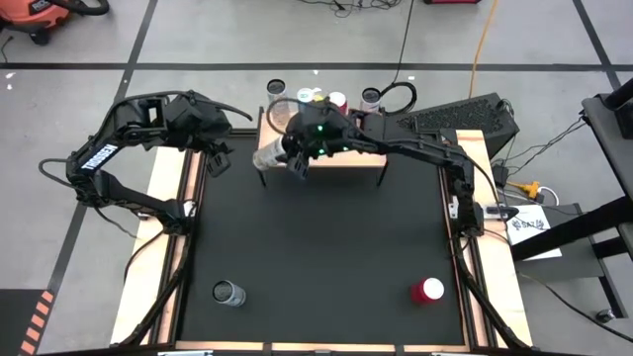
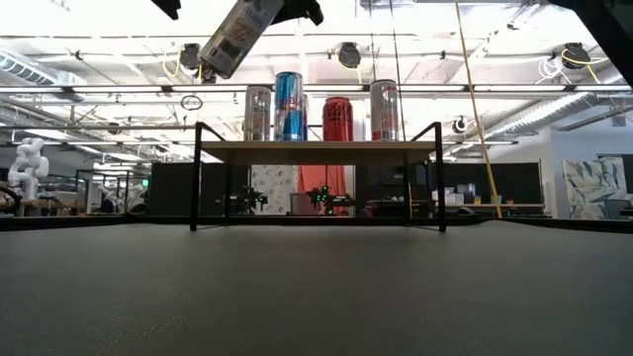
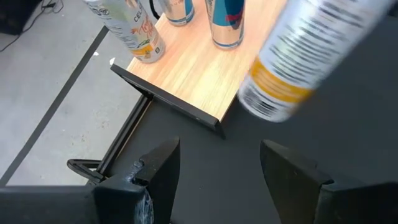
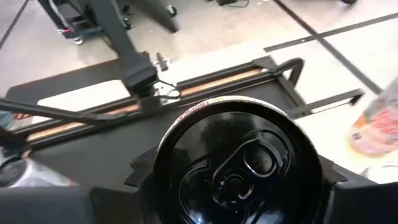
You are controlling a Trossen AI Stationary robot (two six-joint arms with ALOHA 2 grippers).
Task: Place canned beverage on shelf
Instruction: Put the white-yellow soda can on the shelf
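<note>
Can (image 1: pixel 269 154) grasped tilted by right gripper (image 1: pixel 293 156) above shelf (image 2: pixel 318 149), left gripper (image 1: pixel 216 155) open; standing cans could be toppled if lowered unrighted.

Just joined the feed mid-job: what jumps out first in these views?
The right tool holds a white can tilted in the air over the left front corner of the shelf, not yet set down. Four cans already stand abreast on that shelf at the mat's far edge. The left tool waits beside the shelf's left end, and two more cans, a silver one and a red one, stand near the mat's front edge.
</note>
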